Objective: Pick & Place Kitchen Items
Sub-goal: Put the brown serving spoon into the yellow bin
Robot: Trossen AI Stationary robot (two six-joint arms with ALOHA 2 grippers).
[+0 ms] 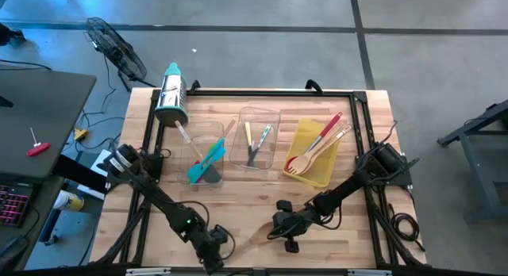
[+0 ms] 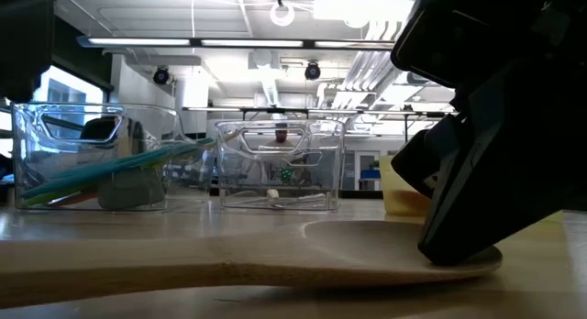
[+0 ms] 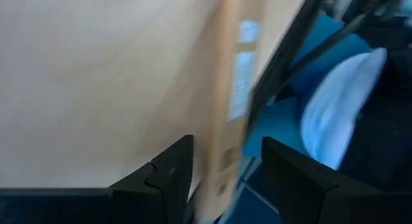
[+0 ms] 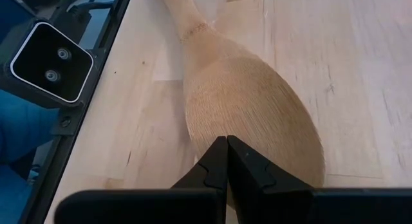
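Observation:
A wooden spoon (image 1: 252,235) lies flat on the table near the front edge. Its bowl (image 4: 251,108) is toward the right and its handle (image 2: 183,255) runs left. My right gripper (image 1: 279,227) is shut, with its tips down on the bowl. My left gripper (image 1: 213,248) hovers at the front edge, left of the spoon, and is open. In the left wrist view its fingers (image 3: 170,176) stand on either side of a blurred pale wooden strip (image 3: 225,89). I cannot tell whether that strip is the handle or the table's edge. My right gripper presses its shut fingertips (image 4: 215,161) onto the hollow of the spoon's bowl (image 4: 248,137), close to the bowl's rounded end. It comes slanting down from the table's right. The spoon lies on the table under it (image 2: 463,250).
At mid table stand a clear bin (image 1: 202,153) with teal and grey spatulas, a second clear bin (image 1: 258,137) with small knives, and a yellow bin (image 1: 311,153) with red and wooden utensils. A teal-capped container stands at the far left. A black frame (image 1: 151,133) borders the table.

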